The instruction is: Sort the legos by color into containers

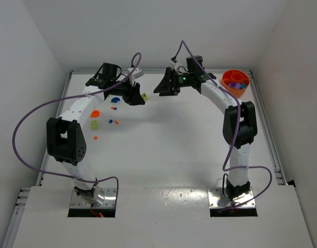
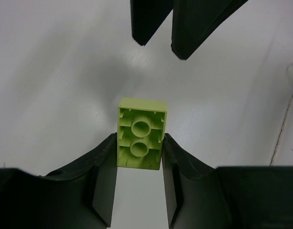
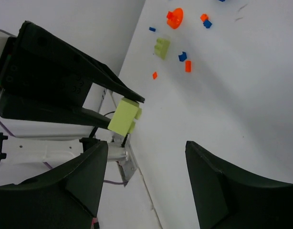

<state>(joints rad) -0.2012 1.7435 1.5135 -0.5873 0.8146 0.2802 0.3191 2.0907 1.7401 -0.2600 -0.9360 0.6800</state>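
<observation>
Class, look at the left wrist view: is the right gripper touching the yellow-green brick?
No, the open right gripper has its tips clear of the yellow-green brick, with bare table between them.

Bright, even light (soft shadows).

White table [image 1: 163, 150] boxed by plain white walls [image 1: 29, 62]; metal rail [image 1: 267, 129] along table edge

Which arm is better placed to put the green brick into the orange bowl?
Right, probably: the orange bowl stands by the right arm; the open right gripper faces the green brick that the left gripper holds.
</observation>
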